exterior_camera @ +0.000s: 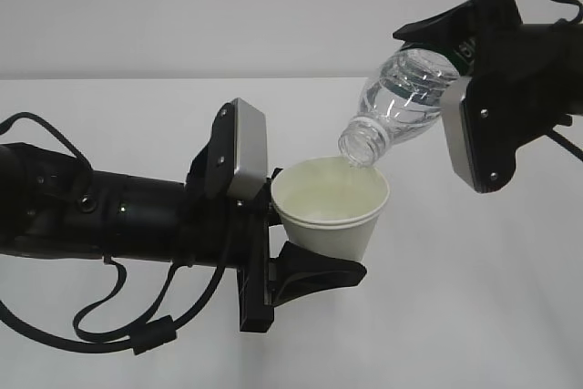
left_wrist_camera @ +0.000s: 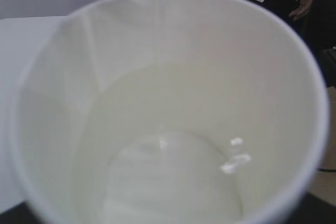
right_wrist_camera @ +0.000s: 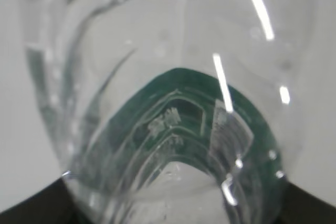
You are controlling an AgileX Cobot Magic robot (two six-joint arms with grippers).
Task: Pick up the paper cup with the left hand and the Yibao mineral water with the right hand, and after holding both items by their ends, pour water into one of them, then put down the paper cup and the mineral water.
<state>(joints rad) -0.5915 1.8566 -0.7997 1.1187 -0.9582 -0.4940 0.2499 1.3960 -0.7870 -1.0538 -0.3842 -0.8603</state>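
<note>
Now left end effector (exterior_camera: 301,225) clamps paper cup (exterior_camera: 330,209); right end effector (exterior_camera: 460,70) clamps tilted Yibao mineral water (exterior_camera: 401,102) (mouth over cup).

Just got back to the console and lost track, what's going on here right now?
The left claw holds the paper cup upright above the table. The right claw holds the Yibao mineral water tilted mouth-down, its open neck just over the cup's far rim. A thin stream enters at the rim in the left wrist view, and water already sits in the cup's bottom. Pouring is under way; neither item is set down yet.
</note>
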